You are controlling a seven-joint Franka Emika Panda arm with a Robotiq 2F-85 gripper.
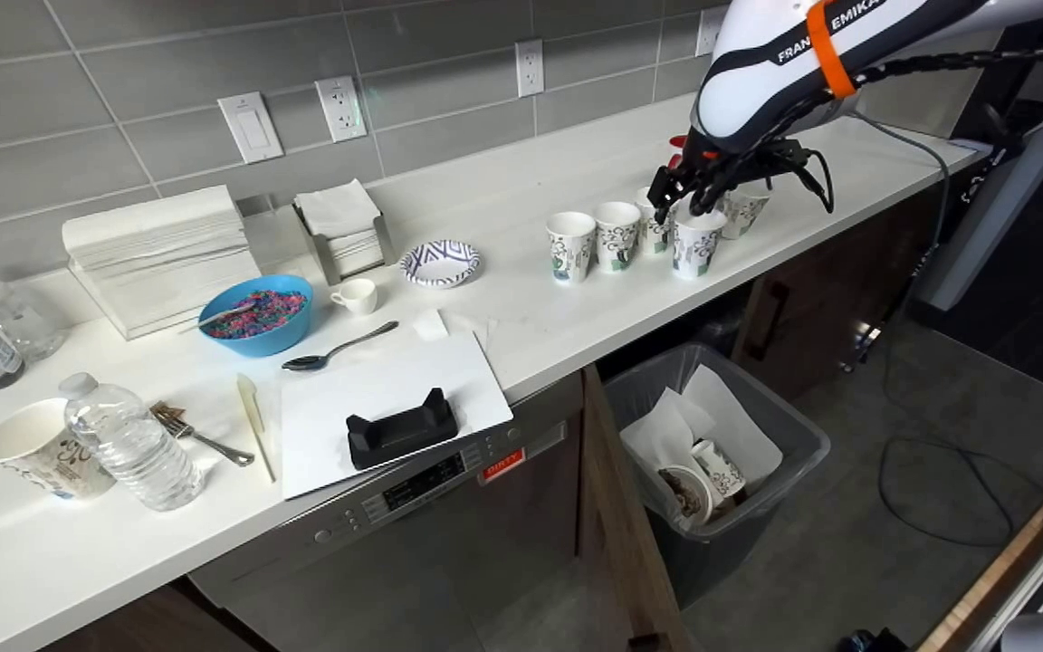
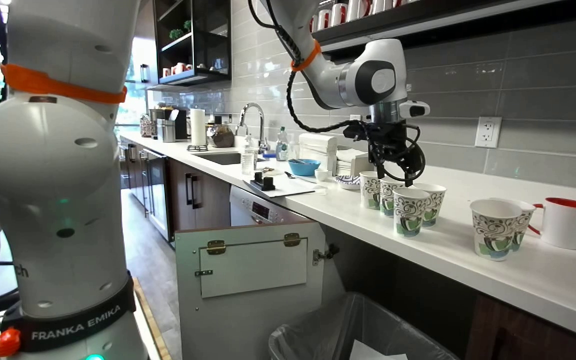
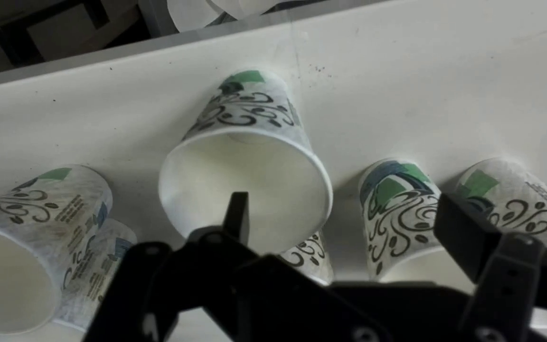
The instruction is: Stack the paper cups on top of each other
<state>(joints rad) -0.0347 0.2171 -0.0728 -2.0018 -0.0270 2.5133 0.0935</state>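
Observation:
Several white paper cups with swirl and green prints stand upright on the counter. In an exterior view, a near cup [image 2: 410,212] and a cup behind it [image 2: 434,202] stand beside two more cups [image 2: 370,190]. Another pair [image 2: 493,232] stands apart by the mug. My gripper [image 2: 395,176] is open and empty, pointing down above the group; it also shows over the cups in an exterior view [image 1: 680,204]. In the wrist view the open gripper [image 3: 344,213] has one finger across the mouth of the middle cup [image 3: 249,109] and one across the right-hand cups [image 3: 397,213].
A white mug with red inside [image 2: 568,225] stands by the pair. A patterned bowl [image 1: 440,263], a blue bowl [image 1: 295,317], a small cream mug [image 1: 357,296] and another paper cup [image 1: 51,453] are farther along. The counter's front edge is close, above a bin [image 1: 802,453].

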